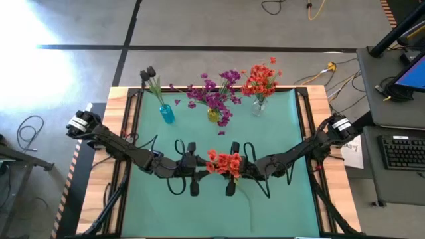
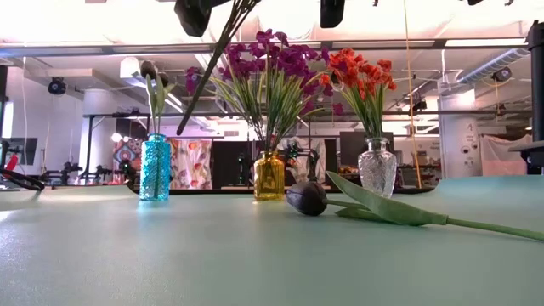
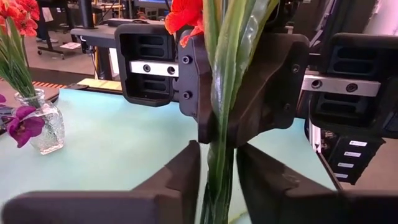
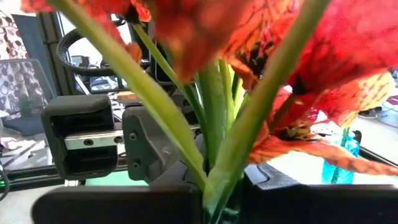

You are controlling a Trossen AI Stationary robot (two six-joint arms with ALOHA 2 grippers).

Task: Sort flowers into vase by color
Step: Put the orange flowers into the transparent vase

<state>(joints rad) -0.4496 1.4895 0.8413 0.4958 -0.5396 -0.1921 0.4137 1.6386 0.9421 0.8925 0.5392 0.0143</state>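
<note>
1. The table (image 1: 279,199) with its green mat carries everything; the two arms meet over its middle, above the mat.
2. At the far edge stand three vases; the blue vase (image 1: 167,113) holds dark buds, the yellow vase (image 1: 213,115) holds purple flowers, the clear vase (image 1: 258,106) holds orange-red flowers.
3. The orange-red flower (image 1: 225,162) is in the air between both grippers, over the middle of the mat; its stem hangs down below the heads.
4. The right gripper (image 1: 236,170) is closed tight on the green stems just under the blossoms; the left gripper (image 1: 193,167) has its fingers (image 3: 180,180) around the same stem but slightly apart, so I judge it is letting go.
5. One dark flower (image 2: 308,197) with a long leaf lies on the mat, not yet sorted.
6. I judge the flower is very light; the stem is thin, a little springy and smooth, so it can turn or slip in the jaws; the petals are soft and crush easily; the best place to hold is the stem, near the heads.
</note>
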